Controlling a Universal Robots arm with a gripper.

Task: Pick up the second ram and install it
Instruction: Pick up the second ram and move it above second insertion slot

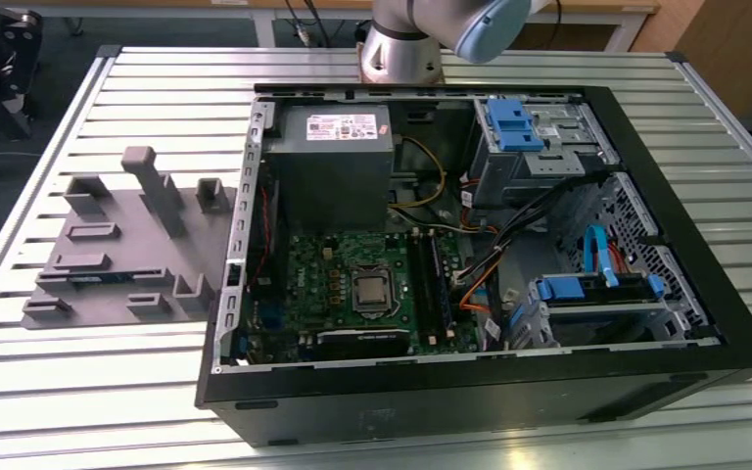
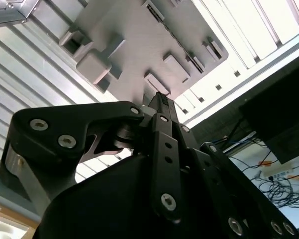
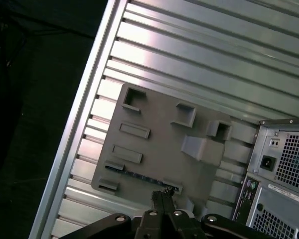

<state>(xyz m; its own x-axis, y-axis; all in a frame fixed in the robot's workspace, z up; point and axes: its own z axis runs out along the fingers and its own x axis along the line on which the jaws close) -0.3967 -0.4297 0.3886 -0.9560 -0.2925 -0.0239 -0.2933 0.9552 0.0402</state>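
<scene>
The second ram is being held on its thin edge in slots of the grey fixture, which is being carried by the worktop beside the computer case. The pincer is being held shut and empty above the fixture, near one end of the ram.

I get bright, even overhead light in the exterior view. The slatted metal table shines palest to the left of the computer case, whose inside sits dimmer. In the second wrist view, glare burns the table white behind the dark gripper. In the first wrist view, glare streaks the table, and the floor is nearly black.
</scene>
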